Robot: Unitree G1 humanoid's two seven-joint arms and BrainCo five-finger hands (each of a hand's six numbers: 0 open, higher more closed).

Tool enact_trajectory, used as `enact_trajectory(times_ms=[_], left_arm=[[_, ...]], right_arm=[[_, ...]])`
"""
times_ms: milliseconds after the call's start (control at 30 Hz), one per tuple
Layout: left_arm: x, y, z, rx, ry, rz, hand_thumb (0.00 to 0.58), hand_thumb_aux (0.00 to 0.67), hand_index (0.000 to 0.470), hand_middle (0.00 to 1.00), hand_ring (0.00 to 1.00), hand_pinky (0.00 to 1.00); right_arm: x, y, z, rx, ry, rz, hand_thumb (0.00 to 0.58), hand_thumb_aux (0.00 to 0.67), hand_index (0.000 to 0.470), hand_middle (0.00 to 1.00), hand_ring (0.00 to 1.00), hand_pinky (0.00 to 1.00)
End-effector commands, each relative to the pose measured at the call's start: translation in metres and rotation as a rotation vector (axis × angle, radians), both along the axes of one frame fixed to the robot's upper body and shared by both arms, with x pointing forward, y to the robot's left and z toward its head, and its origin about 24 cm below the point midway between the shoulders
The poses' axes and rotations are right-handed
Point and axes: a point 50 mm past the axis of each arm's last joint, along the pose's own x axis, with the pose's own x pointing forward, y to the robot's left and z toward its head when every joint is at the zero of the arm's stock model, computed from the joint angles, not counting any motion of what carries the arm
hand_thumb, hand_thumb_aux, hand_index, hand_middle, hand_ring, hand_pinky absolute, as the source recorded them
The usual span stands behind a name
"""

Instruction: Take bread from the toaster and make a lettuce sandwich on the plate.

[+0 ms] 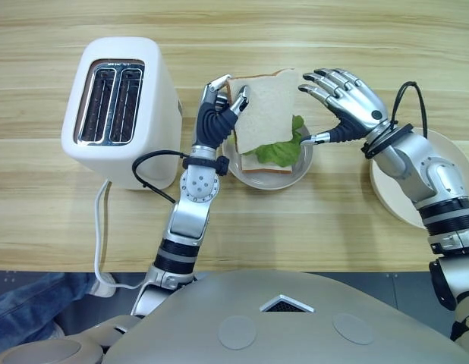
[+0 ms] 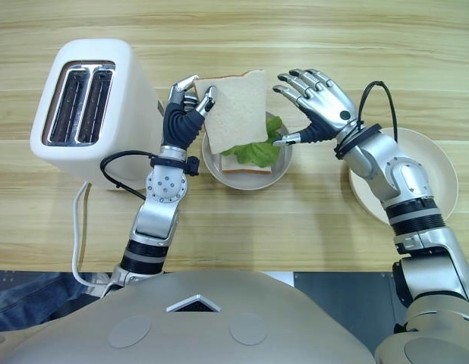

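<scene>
A white toaster [image 1: 121, 110] stands at the left with both slots empty. My left hand [image 1: 219, 110] is shut on a slice of bread [image 1: 266, 106], holding it tilted above a small plate [image 1: 295, 176]. On that plate lies another bread slice [image 1: 266, 167] with green lettuce [image 1: 284, 150] on top. My right hand [image 1: 348, 98] hovers open just right of the held slice, fingers spread, its thumb close to the lettuce.
A second, larger pale plate [image 1: 386, 189] sits at the right, partly under my right forearm. The toaster's white cord [image 1: 99, 227] runs off the table's front edge. Bare wooden table [image 1: 295, 30] stretches behind.
</scene>
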Motion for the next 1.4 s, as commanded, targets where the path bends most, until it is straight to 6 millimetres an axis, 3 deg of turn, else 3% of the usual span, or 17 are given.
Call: enact_trajectory(times_ms=[33,133,300,400,633,800,1000,1200,1400], left_arm=[[0.008,-0.017,0.000,-0.060,0.039,-0.050,0.580,0.670,0.470,1.00,1.00,1.00],[0.012,-0.017,-0.004,-0.039,0.061,-0.090,0.580,0.670,0.470,1.00,1.00,1.00],[0.017,-0.019,-0.019,0.035,0.133,-0.177,0.580,0.670,0.470,1.00,1.00,1.00],[0.019,-0.019,-0.024,0.051,0.155,-0.209,0.580,0.670,0.470,1.00,1.00,1.00],[0.020,-0.008,-0.037,0.133,0.207,-0.204,0.580,0.670,0.470,1.00,1.00,1.00],[0.021,-0.001,-0.040,0.164,0.218,-0.176,0.580,0.670,0.470,1.00,1.00,1.00],[0.020,0.003,-0.056,0.203,0.274,-0.166,0.580,0.670,0.470,1.00,1.00,1.00],[0.020,0.002,-0.069,0.235,0.318,-0.178,0.580,0.670,0.470,1.00,1.00,1.00],[0.020,-0.001,-0.075,0.248,0.335,-0.185,0.580,0.670,0.470,1.00,1.00,1.00]], right_arm=[[-0.004,-0.031,0.015,-0.021,-0.016,-0.145,0.000,0.000,0.000,0.00,0.00,0.00],[-0.009,-0.045,0.020,0.045,-0.032,-0.247,0.000,0.000,0.000,0.00,0.00,0.00],[-0.023,-0.044,0.029,0.231,-0.078,-0.302,0.000,0.000,0.000,0.00,0.00,0.00],[-0.032,-0.030,0.029,0.279,-0.069,-0.243,0.000,0.000,0.000,0.00,0.00,0.00],[-0.067,0.022,0.023,0.340,0.033,0.012,0.000,0.000,0.000,0.00,0.00,0.00],[-0.078,0.041,0.010,0.302,0.129,0.102,0.000,0.000,0.000,0.00,0.00,0.00],[-0.075,0.064,-0.003,0.272,0.203,0.187,0.000,0.000,0.000,0.00,0.00,0.00],[-0.050,0.077,-0.025,0.173,0.353,0.200,0.000,0.000,0.000,0.00,0.00,0.00],[-0.041,0.073,-0.050,-0.006,0.652,0.199,0.000,0.000,0.000,0.00,0.00,0.00]])
